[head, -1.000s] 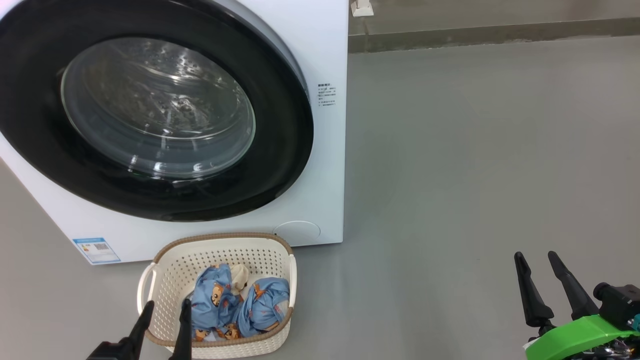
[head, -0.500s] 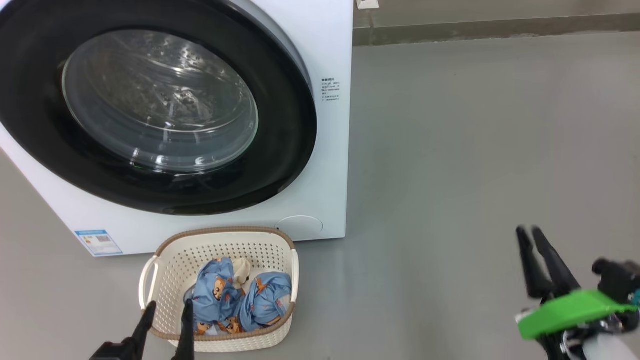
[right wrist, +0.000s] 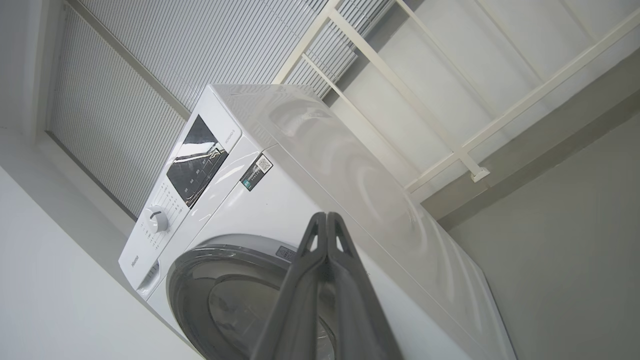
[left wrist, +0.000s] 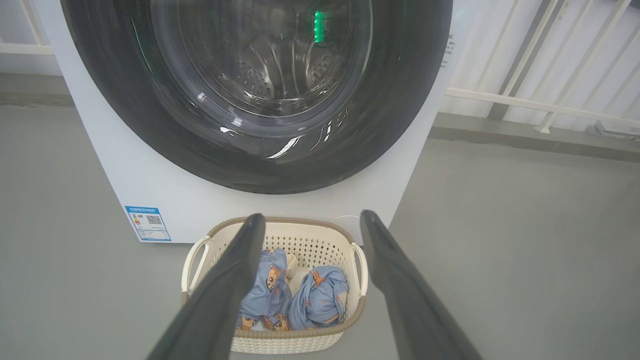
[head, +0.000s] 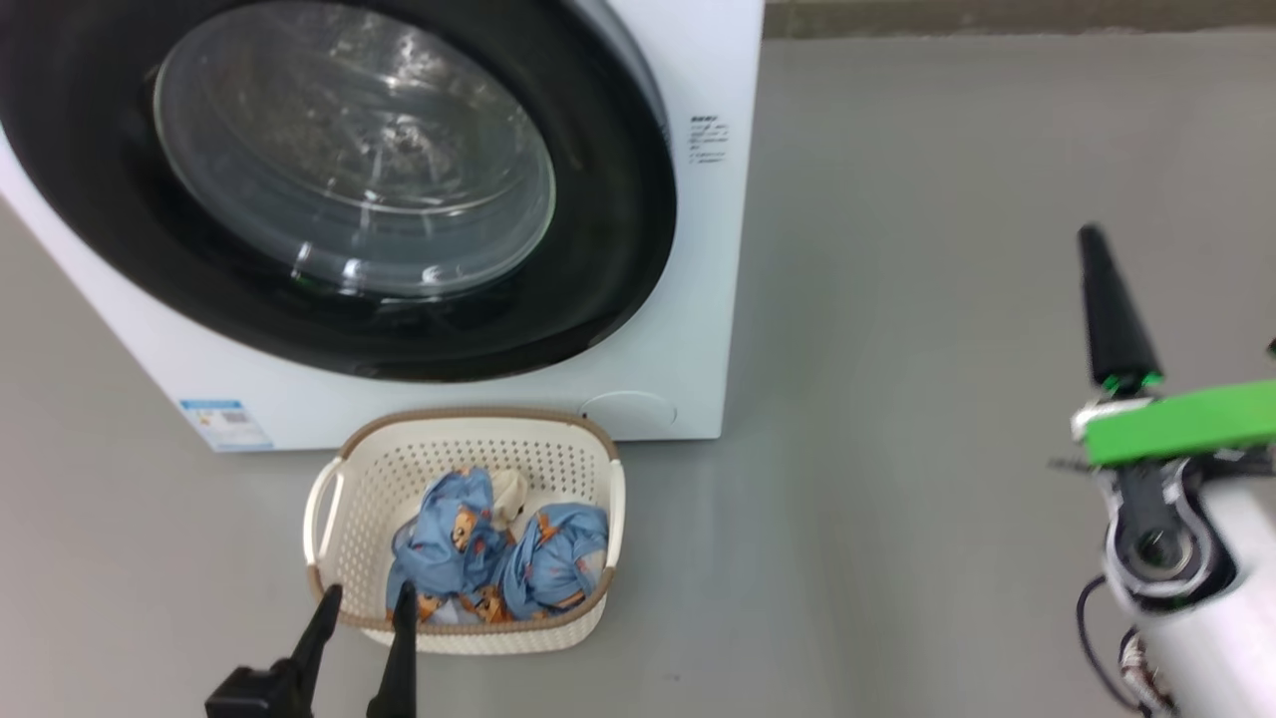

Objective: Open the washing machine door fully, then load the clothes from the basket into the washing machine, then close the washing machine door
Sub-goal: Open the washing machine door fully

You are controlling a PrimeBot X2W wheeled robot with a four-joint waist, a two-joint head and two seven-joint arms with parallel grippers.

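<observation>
Nearest, the left gripper (head: pixel 366 593) hangs over the near rim of the basket (head: pixel 464 414), fingers spread and empty, pointing across it. Inside the basket lie the clothes (head: pixel 498 558) — two blue bundles. Well off to the basket's right, the right gripper (head: pixel 1094 239) points forward on its pale forearm, fingers pressed together, holding nothing. Just behind the basket stands the washing machine (head: pixel 703 299) — its door (head: pixel 623 249) shut.
</observation>
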